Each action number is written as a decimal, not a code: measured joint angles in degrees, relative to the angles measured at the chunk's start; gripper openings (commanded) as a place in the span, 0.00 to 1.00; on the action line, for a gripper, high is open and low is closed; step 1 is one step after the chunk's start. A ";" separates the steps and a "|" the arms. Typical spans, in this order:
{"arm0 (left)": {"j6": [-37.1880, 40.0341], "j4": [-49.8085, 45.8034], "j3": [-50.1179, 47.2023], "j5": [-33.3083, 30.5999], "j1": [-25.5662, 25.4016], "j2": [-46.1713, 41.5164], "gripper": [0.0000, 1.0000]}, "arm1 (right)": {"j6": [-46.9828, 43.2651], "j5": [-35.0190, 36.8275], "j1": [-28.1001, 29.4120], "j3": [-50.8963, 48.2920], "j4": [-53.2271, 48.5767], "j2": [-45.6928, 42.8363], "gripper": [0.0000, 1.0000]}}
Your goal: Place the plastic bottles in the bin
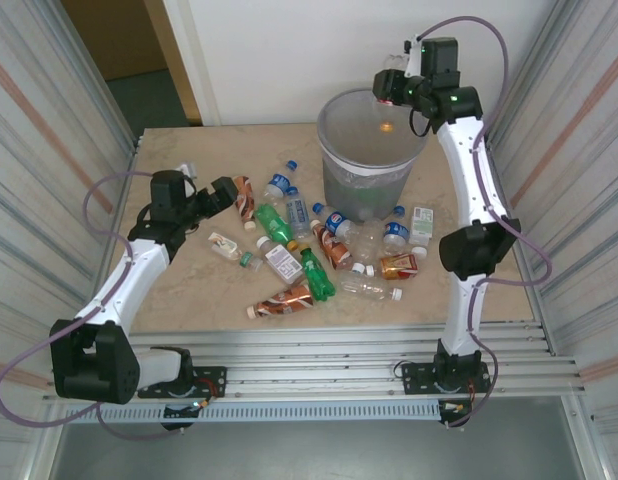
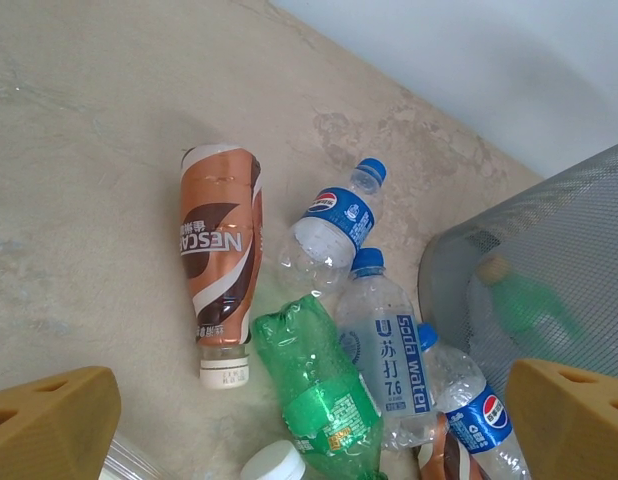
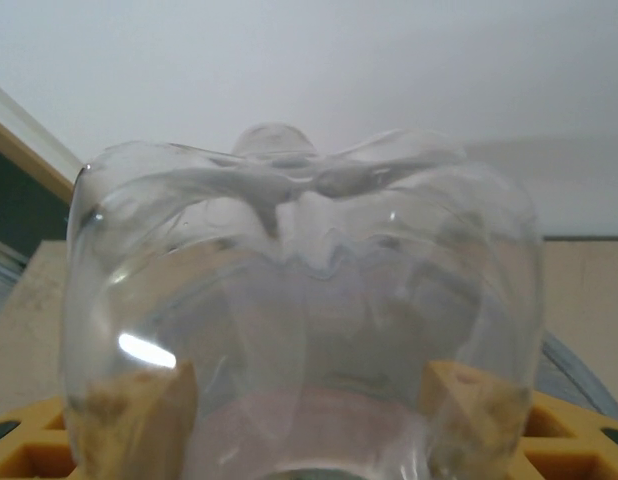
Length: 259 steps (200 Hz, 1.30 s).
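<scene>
My right gripper hangs above the far rim of the grey bin, shut on a clear plastic bottle. That bottle's ridged base faces the wrist camera, squeezed between the two yellow fingers. My left gripper stands open over the left side of the heap of plastic bottles. Below it lie a green bottle, a brown-labelled bottle, a blue-labelled cola bottle and a soda-water bottle. Nothing sits between its fingers.
Several more bottles lie scattered in front of the bin, out to its right side. A green bottle shows through the bin wall. Ribbed panels wall both sides of the table; a white wall stands behind.
</scene>
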 measured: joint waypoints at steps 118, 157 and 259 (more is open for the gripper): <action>-0.96 -0.92 0.00 -0.20 0.00 -0.24 0.99 | -13.11 6.62 5.09 0.28 -0.81 5.60 0.51; -0.96 -0.96 0.00 -0.22 0.00 -0.28 0.99 | -14.49 8.66 4.85 0.31 -2.56 5.68 0.56; -0.35 -2.69 0.00 -1.75 0.00 -0.68 0.99 | -14.86 12.72 5.05 -4.96 -3.39 4.13 0.80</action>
